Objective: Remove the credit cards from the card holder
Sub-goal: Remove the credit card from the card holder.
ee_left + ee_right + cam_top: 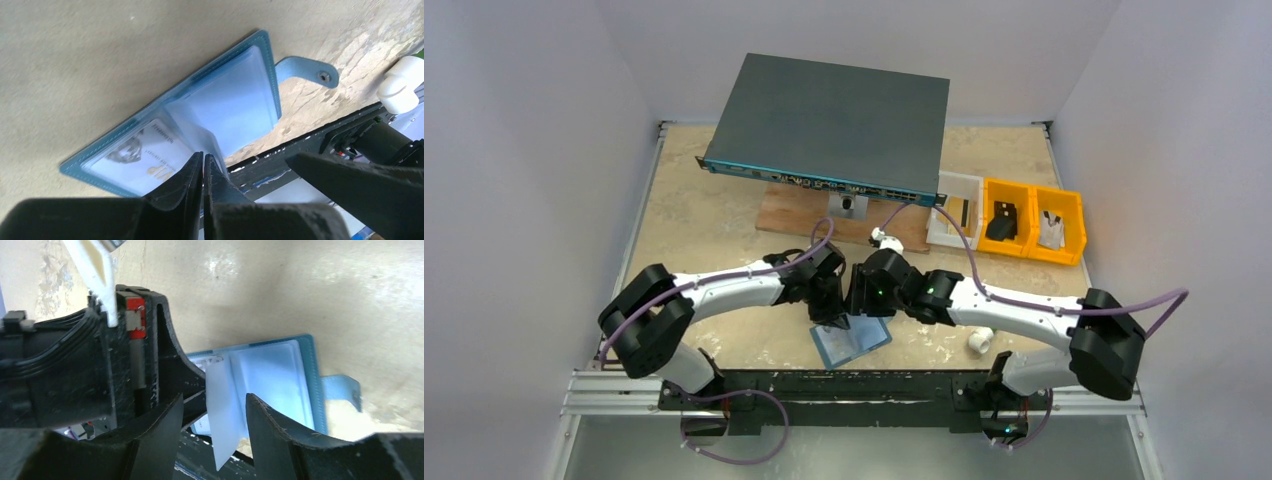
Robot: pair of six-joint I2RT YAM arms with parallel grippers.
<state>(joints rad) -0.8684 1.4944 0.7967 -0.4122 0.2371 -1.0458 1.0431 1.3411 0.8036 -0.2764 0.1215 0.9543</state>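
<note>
A steel-blue folding card holder [852, 342] is laid open on the bench [714, 220] beneath both end effectors. The left end effector [203, 156] is clenched on a pale sleeve leaf [222, 405]. The right end effector [212, 400] is released around it. The printed credit card [137, 161] is best drawn along its slot, away from the bench edge just beside the clenched fingers.

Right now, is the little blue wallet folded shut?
No, the card holder lies spread open on the table, its inside facing up.
</note>
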